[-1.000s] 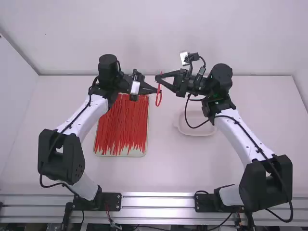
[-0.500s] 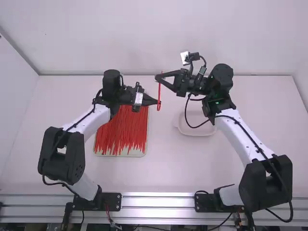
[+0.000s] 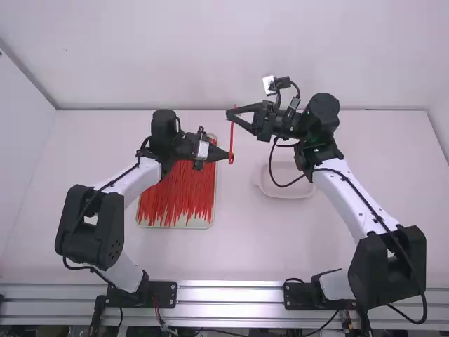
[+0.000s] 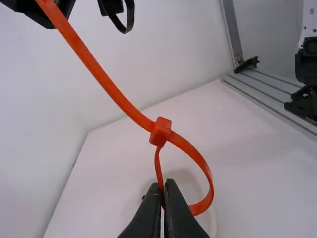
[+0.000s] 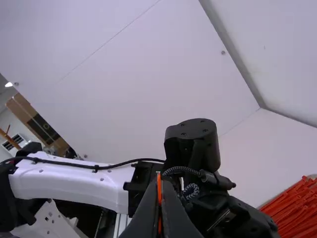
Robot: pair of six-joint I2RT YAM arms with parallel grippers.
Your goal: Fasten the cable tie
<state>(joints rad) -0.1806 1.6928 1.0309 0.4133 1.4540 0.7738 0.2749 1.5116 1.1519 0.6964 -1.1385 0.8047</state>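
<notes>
cable tie [image 4: 160, 131]: tail through head, loop seemingly loose | left claw [image 4: 160, 185] pinches loop | right claw [image 5: 159, 186] grips tail | to do: cinch

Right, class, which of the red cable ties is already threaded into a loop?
The raised tie held between the two arms: its tail passes through its head. The piled ties all lie straight.

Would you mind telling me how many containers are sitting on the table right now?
2. A flat tray holding loose red cable ties lies beneath the left arm; a white dish sits partly under the right arm. None appears hidden.
</notes>
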